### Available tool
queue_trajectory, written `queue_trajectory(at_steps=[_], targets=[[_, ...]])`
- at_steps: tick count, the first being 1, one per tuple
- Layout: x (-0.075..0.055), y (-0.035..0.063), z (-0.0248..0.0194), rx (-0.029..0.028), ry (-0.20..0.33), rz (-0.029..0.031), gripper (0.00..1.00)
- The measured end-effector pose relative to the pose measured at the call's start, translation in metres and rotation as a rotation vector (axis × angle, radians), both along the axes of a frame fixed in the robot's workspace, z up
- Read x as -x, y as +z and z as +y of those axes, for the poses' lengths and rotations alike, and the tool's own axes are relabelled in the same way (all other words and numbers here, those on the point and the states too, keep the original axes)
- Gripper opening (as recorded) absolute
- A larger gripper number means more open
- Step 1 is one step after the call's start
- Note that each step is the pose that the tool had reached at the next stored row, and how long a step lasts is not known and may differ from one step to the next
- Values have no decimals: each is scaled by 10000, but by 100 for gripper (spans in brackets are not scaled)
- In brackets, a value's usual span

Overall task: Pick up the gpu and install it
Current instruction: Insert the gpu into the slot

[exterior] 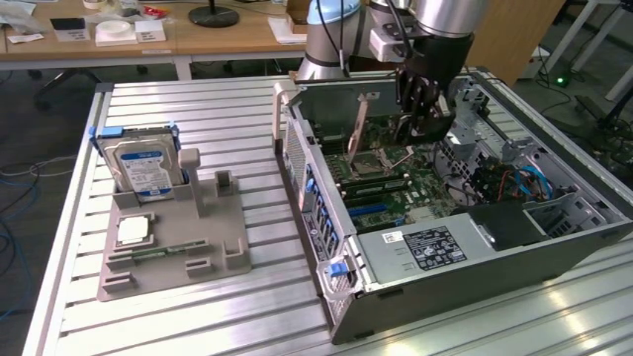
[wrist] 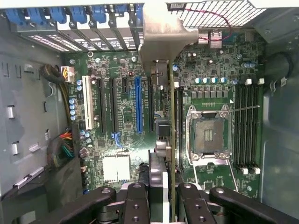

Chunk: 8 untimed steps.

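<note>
Currently pinching the gpu (wrist: 162,126) with the gripper (wrist: 161,205), fingers (wrist: 135,200) pressed flat on both faces, gpu clamped between them. Holding it on edge, upright, long side running along the board (wrist: 126,121) below. Sitting just beside the blue slot (wrist: 138,105), on the side toward the socket (wrist: 208,133), roughly parallel to it. Can't tell whether the lower edge touches the board or hangs clear. Pointing the silver bracket (wrist: 163,42) at the rear wall of the case (wrist: 28,93), near the row of blue latches (wrist: 70,14).

Further out on the board: white slot (wrist: 87,102) beyond the blue one, away from the gpu; socket uncovered; memory slots (wrist: 245,126) past the socket. Orange and green wires (wrist: 65,142) bunched at the board's edge near the white slot.

From outside, reaching down with the arm (exterior: 445,30) into the case, open side up on the slatted table (exterior: 198,319). Hanging low among the case walls, over the board's middle. Power supply (exterior: 435,248) with a white label at the case's near end.

Well apart, toward the exterior view's left, grey fixture (exterior: 168,271) on the same table: hard drive (exterior: 144,167) standing upright in it, chip (exterior: 133,230) lying flat in front, green stick (exterior: 163,251) flat in a groove beside the chip. Behind the table, wooden desks (exterior: 237,37) with small boxes and a round black base.
</note>
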State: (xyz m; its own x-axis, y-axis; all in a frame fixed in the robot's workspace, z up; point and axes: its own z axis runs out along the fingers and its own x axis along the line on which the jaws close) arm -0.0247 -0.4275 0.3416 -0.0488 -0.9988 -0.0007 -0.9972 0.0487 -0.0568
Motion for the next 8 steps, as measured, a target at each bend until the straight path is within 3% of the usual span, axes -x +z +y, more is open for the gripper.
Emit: queue_trajectory(at_steps=[5,8], targets=[[13,-30,-20,3,-2,4,28],[93,-64,-20,8,1,20,28]])
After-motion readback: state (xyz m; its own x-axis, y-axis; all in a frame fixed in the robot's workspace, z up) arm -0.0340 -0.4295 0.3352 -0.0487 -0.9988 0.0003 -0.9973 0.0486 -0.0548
